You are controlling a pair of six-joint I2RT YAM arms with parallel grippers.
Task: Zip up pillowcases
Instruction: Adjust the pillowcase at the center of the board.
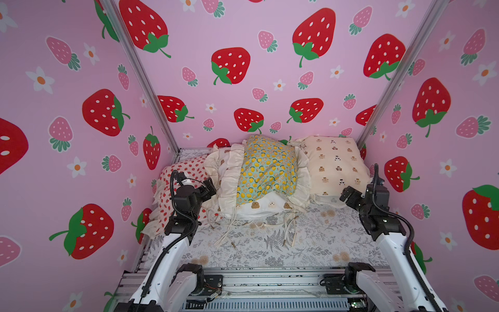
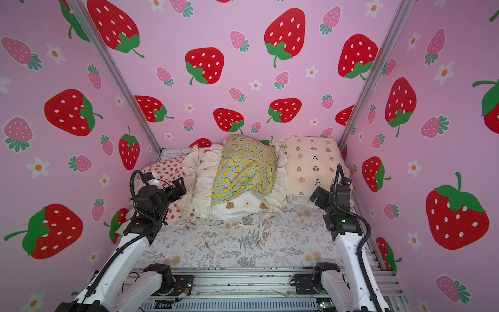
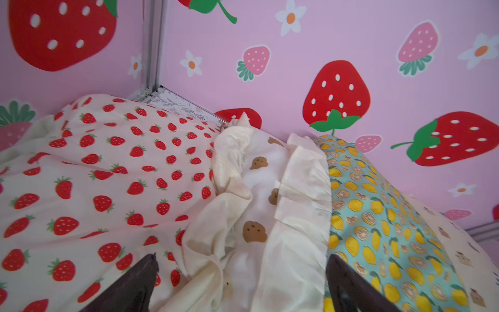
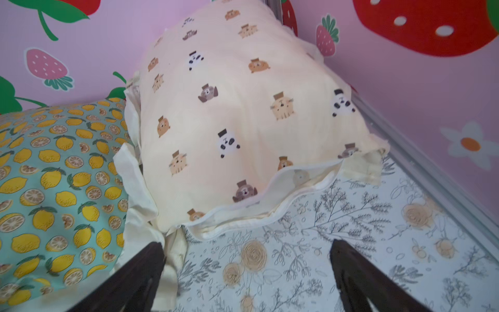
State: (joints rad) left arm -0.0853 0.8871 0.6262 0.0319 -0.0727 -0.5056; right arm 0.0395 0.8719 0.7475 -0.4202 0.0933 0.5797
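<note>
Pillowcases (image 1: pixel 267 167) — just ahead of left gripper (image 1: pixel 209 190), right gripper (image 1: pixel 346 195)

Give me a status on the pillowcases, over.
Left gripper and right gripper open, empty. Tiny-bear pillowcase zipper gaping along near edge, facing right gripper. Lemon pillowcase piled on bear-face pillowcase; loose ties on fern sheet.

Everything soft here is matt cloth, no sheen anywhere. The strawberry case (image 3: pixel 108 175) looks thin and crinkly, the lemon case (image 1: pixel 266 168) is smoother, and the cream case (image 4: pixel 243 108) has a faintly ribbed weave. The ruffles (image 3: pixel 299 216) are light, creased cream fabric. The sheet (image 1: pixel 318 243) is flat matt cloth. Walls (image 1: pixel 243 89) are smooth matt print, posts (image 1: pixel 141 73) are dull silvery metal, and the arms (image 1: pixel 174 251) are glossy white plastic.
</note>
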